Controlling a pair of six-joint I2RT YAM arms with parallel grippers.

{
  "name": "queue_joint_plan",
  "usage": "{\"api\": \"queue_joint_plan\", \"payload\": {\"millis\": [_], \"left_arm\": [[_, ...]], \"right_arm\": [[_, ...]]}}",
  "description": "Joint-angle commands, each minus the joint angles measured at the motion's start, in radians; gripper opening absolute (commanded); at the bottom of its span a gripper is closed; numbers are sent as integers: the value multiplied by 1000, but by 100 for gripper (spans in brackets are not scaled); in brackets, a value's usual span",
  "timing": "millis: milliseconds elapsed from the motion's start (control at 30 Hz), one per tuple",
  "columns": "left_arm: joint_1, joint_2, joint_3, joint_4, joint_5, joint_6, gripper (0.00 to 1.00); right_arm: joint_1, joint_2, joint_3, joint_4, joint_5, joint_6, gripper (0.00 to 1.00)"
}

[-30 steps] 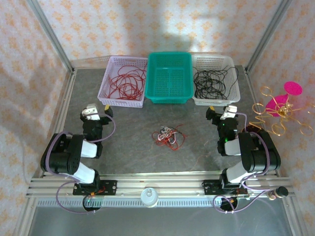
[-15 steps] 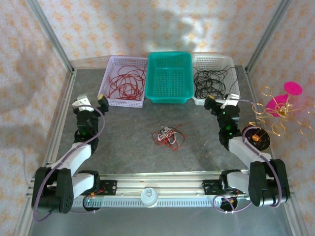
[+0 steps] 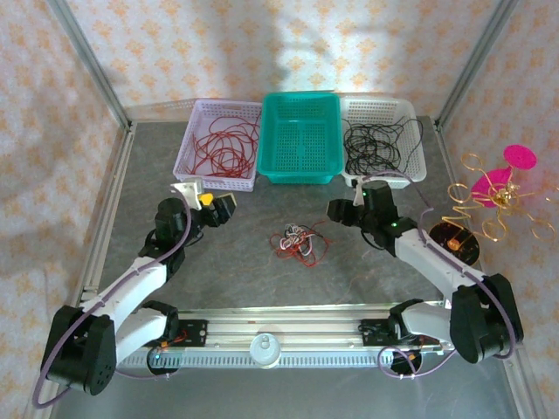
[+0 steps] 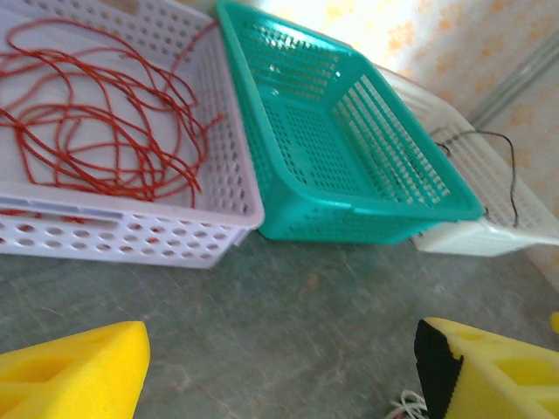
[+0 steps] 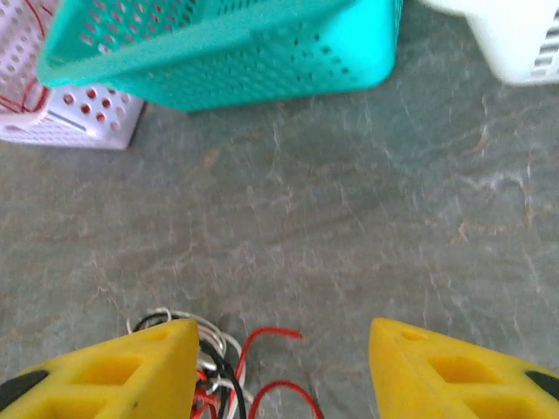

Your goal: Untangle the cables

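Observation:
The cables lie as a small knotted clump of red, white and black strands on the grey table's middle. My left gripper hovers to the clump's left, apart from it. In the left wrist view the left gripper is open over bare table, with a white loop of the cables beside its right finger. My right gripper hangs up and to the right of the clump. The right wrist view shows the right gripper open, with the cables by its left finger and red ends reaching into the gap.
Three baskets stand along the back: a lilac basket with loose red cables, an empty teal basket, and a white basket with black cables. A gold wire ornament with a pink top stands off the table's right edge.
Both arms have stretched from the table's sides in toward the clump in the middle. Both grippers' jaws have narrowed somewhat, the right more than the left.

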Motion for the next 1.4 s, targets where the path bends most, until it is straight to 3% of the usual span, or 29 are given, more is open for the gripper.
{"api": "queue_joint_plan", "payload": {"millis": [0,100,267,500,667,867,1067,1367], "left_arm": [[-3,1,-14,-16,70,-15,80],[-3,43,36,-42,108,7,80],[-3,107,96,-68,147,17,80],[-5,182,138,-15,177,4,80],[-9,242,180,1,202,-3,80],[-24,263,194,30,209,-22,80],[-32,276,191,44,196,-25,80],[-33,331,267,-13,172,12,80]], "right_arm": [[0,-2,81,-93,35,20,56],[3,31,156,-97,-6,48,55],[-2,123,294,-134,104,52,54],[-127,482,686,-191,158,56,42],[-153,722,907,-190,217,-8,34],[-159,987,1150,-272,158,-59,29],[-118,1065,1174,-266,142,-55,27],[-101,994,1243,-345,296,-63,30]]}}
